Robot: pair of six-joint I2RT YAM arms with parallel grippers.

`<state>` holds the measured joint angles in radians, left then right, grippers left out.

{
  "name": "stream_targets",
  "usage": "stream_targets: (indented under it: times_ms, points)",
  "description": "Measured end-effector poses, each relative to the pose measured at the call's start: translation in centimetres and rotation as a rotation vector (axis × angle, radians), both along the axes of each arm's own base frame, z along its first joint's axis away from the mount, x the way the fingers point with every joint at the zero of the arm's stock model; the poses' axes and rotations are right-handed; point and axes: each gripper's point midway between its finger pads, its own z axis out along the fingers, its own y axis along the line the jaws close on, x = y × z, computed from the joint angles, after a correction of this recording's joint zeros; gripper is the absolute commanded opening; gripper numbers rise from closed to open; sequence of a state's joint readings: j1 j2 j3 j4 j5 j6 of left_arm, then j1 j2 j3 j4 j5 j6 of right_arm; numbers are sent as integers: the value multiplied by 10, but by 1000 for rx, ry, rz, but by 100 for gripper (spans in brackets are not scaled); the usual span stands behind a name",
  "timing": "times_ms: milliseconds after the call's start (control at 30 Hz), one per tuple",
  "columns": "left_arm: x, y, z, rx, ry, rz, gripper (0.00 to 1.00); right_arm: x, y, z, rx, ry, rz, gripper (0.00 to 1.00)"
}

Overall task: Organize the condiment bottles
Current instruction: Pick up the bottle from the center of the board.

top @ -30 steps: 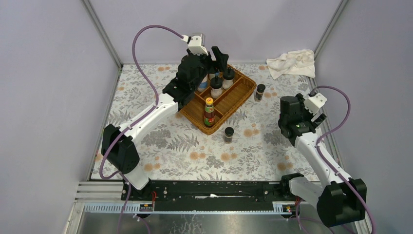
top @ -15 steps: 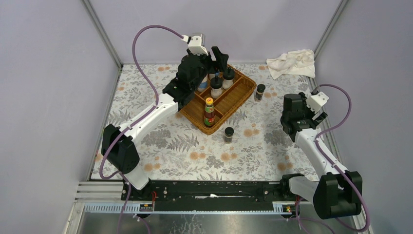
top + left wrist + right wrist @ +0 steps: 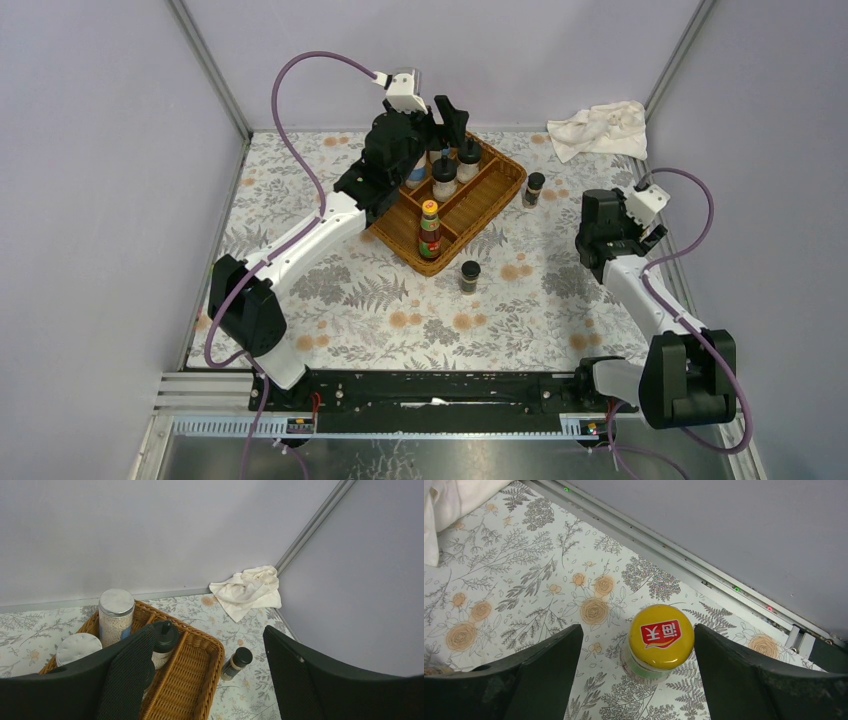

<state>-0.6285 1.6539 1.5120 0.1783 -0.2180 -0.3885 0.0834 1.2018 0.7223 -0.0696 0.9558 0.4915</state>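
A brown wicker tray (image 3: pixel 492 198) holds a yellow-capped sauce bottle (image 3: pixel 430 228), two black-lidded bottles (image 3: pixel 444 176) and a blue-labelled shaker (image 3: pixel 416 178). My left gripper (image 3: pixel 448 118) is open and empty above the tray's far end; in its wrist view (image 3: pixel 207 675) I see a silver-lidded shaker (image 3: pixel 116 615) and a black-lidded bottle (image 3: pixel 164 639). Two dark spice jars (image 3: pixel 534 188) (image 3: pixel 469 275) stand on the table. My right gripper (image 3: pixel 638 652) is open around a second yellow-capped bottle (image 3: pixel 661 639) by the right edge, with neither finger touching it. In the top view that bottle is hidden under the right wrist (image 3: pixel 645 236).
A crumpled white cloth (image 3: pixel 600 128) lies at the far right corner. A metal rail (image 3: pixel 704 575) and the grey wall run close behind the yellow-capped bottle. The floral mat (image 3: pixel 400 300) covers the table.
My right arm has swung back and to the right, toward the table's right edge. The left arm and the bottles have not moved.
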Motion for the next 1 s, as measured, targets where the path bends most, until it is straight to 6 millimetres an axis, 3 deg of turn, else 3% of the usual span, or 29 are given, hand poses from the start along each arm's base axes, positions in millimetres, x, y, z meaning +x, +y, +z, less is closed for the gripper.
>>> stream_targets:
  times_ms: [433,667,900,1000]
  points:
    - [0,0,1,-3,-4,0,84,9,-2,-5,-20,36,11,75]
    - [1,1,1,-3,-5,7,84,15,-4,-4,-37,39,3,57]
    - [-1,-1,-1,4,-3,8,84,17,-4,-4,-40,37,3,49]
    - [-1,-1,-1,5,-3,8,84,18,-4,-3,-40,34,3,35]
